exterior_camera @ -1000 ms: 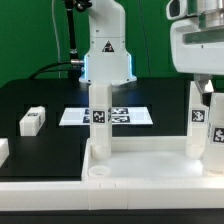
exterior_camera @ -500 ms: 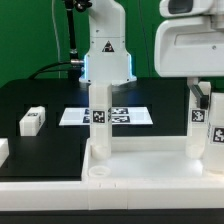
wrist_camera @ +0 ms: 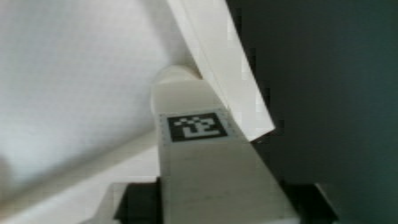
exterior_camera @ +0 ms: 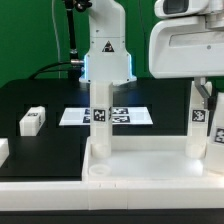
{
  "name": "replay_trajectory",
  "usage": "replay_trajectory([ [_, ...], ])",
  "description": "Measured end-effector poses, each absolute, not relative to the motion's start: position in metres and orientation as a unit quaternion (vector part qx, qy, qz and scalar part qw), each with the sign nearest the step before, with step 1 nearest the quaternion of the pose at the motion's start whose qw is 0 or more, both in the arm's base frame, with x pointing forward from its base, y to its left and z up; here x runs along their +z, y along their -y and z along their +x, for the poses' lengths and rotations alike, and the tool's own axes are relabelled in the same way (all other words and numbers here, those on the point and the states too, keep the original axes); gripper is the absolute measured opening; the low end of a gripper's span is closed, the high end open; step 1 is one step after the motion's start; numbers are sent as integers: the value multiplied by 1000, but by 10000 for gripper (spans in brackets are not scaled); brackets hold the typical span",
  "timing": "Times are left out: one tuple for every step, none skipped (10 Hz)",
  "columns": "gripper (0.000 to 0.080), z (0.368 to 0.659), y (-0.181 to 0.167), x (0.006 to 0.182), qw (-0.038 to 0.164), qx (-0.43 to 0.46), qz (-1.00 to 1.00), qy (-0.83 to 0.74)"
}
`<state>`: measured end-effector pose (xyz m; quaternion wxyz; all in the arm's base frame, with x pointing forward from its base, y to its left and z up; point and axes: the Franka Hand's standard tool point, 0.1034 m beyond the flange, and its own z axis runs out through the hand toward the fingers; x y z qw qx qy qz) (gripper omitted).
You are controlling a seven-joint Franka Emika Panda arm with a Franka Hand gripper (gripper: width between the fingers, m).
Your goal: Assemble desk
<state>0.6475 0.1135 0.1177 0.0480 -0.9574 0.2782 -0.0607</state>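
The white desk slab [exterior_camera: 150, 168] lies at the front with three square white legs standing in it. One tagged leg [exterior_camera: 99, 120] stands at the exterior view's left. My gripper [exterior_camera: 204, 98] hangs over the leg [exterior_camera: 198, 128] at the right edge and is shut on its top. In the wrist view my gripper [wrist_camera: 210, 206] has a dark finger pressed to each side of that tagged leg [wrist_camera: 201, 150], with the slab's raised rim [wrist_camera: 222, 60] beyond it.
A loose tagged leg [exterior_camera: 32, 121] lies on the black table at the exterior view's left, and another white part [exterior_camera: 3, 151] sits at the left edge. The marker board [exterior_camera: 72, 116] lies behind the slab. The robot base [exterior_camera: 107, 52] stands at the back.
The arm's big white hand body has turned in place over the right leg. That leg has tilted, while the other legs and slab have stayed in place.
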Motion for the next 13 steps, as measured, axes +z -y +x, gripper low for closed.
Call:
replay_trajectory([
  [308,648,-113,118,49,-60,-951,-300],
  [308,648,-111,118,53,-57,-931,-357],
  [307,649,-106,121,58,-51,-889,-451],
  [307,645,-108,120,63,-33,-826,-560],
  [297,644,-111,119,78,-11,-766,-639],
  [297,645,-108,117,97,7,-717,-690],
  [296,644,-109,115,99,9,-696,-711],
  [294,643,-114,115,98,11,-693,-714],
  [294,643,-112,115,98,10,-697,-711],
  [294,643,-113,115,98,9,-704,-704],
  [294,643,-112,114,98,9,-707,-700],
  [488,643,-111,114,96,7,-737,-669],
  [596,643,-111,114,96,7,-737,-669],
])
